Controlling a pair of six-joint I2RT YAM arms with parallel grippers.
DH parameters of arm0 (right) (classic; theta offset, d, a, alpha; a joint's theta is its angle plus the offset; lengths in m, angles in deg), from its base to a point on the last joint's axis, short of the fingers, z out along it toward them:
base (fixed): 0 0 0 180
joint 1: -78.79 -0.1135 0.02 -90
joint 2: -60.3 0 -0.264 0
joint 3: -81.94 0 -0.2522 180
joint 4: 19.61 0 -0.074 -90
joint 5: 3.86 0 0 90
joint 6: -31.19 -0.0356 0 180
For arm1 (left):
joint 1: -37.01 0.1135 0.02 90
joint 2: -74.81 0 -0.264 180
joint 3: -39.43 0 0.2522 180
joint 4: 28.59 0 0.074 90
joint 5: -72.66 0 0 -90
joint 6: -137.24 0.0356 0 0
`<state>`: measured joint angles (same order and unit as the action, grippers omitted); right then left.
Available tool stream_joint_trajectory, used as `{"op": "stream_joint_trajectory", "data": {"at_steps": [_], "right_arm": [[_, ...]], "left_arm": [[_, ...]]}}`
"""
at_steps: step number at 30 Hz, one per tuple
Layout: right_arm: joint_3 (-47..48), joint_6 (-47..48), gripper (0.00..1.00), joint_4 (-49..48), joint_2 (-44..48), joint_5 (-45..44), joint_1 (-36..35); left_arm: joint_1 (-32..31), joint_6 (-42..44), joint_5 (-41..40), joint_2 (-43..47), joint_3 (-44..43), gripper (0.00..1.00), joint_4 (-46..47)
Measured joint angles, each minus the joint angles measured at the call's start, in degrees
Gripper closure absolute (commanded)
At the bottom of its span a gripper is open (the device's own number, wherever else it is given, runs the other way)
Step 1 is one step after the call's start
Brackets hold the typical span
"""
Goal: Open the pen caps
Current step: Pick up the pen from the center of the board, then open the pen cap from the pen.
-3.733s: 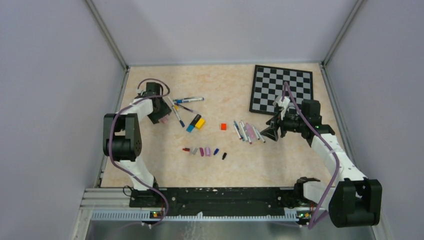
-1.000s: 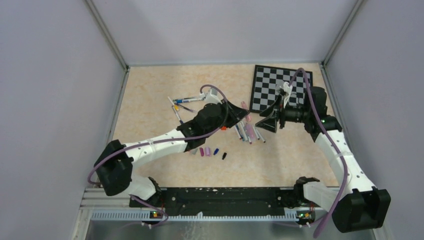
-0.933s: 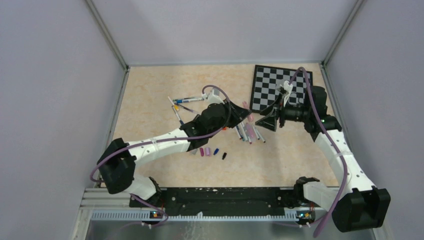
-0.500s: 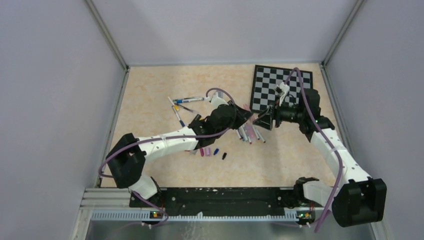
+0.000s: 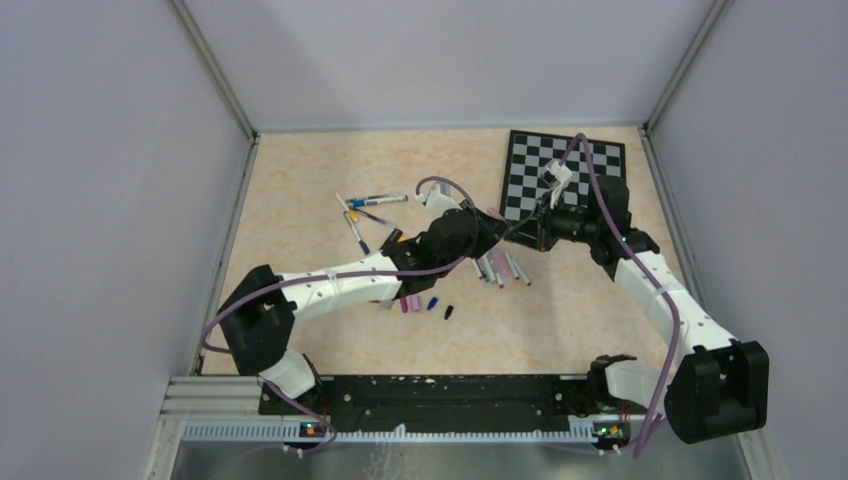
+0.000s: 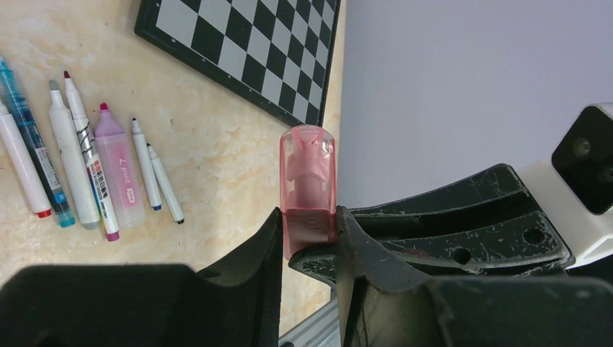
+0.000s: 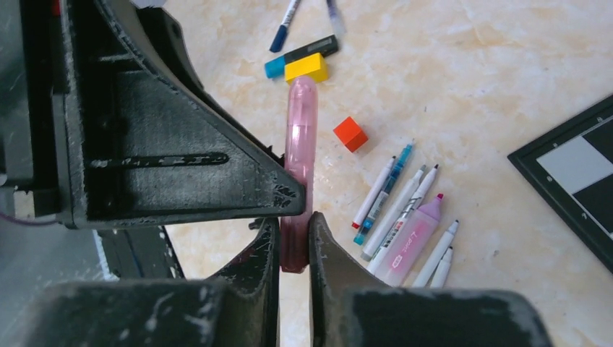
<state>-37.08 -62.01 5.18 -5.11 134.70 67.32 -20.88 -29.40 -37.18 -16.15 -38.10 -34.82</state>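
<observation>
The left gripper (image 6: 307,235) is clenched on a pink highlighter (image 7: 301,137), and the right gripper (image 7: 294,242) is nearly shut just beside it, the two sets of black fingers nearly touching. In the left wrist view the highlighter's clear pink cap (image 6: 307,163) stands upright above the fingers at frame centre, and the barrel below it is hidden between them. In the right wrist view the lower end is swallowed by the fingers, so whether the cap has parted from the barrel cannot be told. From above, the grippers meet at mid-frame and cover the highlighter only partly. Below them on the table (image 5: 300,200) lies a row of pens (image 6: 90,160). A red cube (image 7: 350,134) is just left of it, and loose caps (image 5: 410,303) lie lower down, partly hidden behind the left arm. A checkerboard (image 5: 565,175) sits at upper right, its corner cut off in both wrist views. Half a second earlier the right jaws stood wide and just short of the highlighter; now they are nearly shut.
</observation>
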Motion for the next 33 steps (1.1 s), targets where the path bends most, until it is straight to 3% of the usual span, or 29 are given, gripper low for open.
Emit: {"op": "stream_joint_trajectory", "data": {"at_steps": [4,9,13,19,23,30,33], "right_arm": [[0.0,0.2,1.00,-0.3,-0.1,-0.9,0.0],[-0.7,0.7,1.00,-1.0,0.2,0.5,0.2],[-3.7,1.6,1.00,-1.7,2.2,4.2,1.3],[-7.4,8.4,1.00,-0.4,6.3,11.6,2.3],[-7.5,13.9,1.00,2.6,7.6,17.2,2.8],[-7.5,19.2,1.00,6.5,8.0,25.2,3.4],[-7.6,19.7,1.00,6.6,8.0,27.5,3.4]], "left_arm": [[0.0,0.0,-0.6,-0.1,0.0,0.69,0.0],[0.0,2.5,-0.6,0.7,1.5,0.30,2.0],[0.7,8.3,0.7,6.8,10.0,0.03,6.6],[4.9,22.5,7.6,20.5,21.1,0.01,13.9],[9.5,31.5,19.7,27.9,24.9,0.01,18.9],[14.9,37.7,46.9,29.1,31.5,0.01,28.4],[14.8,39.4,52.1,28.2,31.8,0.01,29.5]]}}
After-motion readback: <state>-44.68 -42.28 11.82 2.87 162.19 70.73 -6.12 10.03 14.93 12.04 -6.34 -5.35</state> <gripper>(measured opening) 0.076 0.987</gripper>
